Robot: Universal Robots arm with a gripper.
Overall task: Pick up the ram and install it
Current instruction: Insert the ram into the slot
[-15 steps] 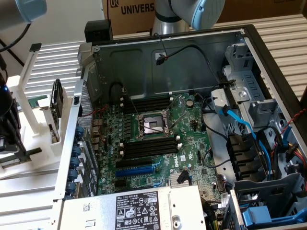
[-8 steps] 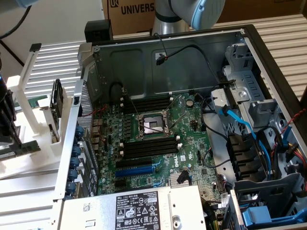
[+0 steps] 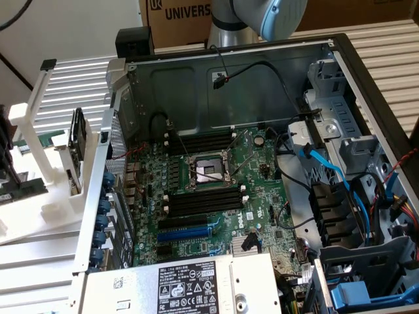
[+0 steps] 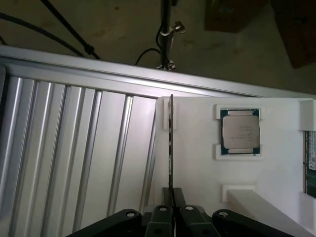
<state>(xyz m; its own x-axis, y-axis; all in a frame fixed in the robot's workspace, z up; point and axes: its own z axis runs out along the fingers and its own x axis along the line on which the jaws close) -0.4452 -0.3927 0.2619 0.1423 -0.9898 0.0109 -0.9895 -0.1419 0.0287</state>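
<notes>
You had the gripper's two black fingers pressed together around the middle of the ram, a long, thin green circuit-board stick that the wrist camera saw edge-on as a dark sliver. The stick hung on its edge above the white plastic holder tray. Its long axis ran straight out ahead of the fingertips, in line with the wrist, and the grip sat near the middle and not at one end. I judged it pinched and already lifted clear of the tray's notch.

Beside the ram, in the tray below, lay the square silver processor chip, flat in its own recess and well apart from the fingers. A second green board strip showed at the tray's far side.

In the exterior view, the open grey metal computer case held the green motherboard, and the long black plastic memory slots flanked the processor socket. Their long axes ran across from the exterior view's left to its right. A white plastic rack stood outside the case at the exterior view's left, so the slots lay toward the exterior view's right of it.
</notes>
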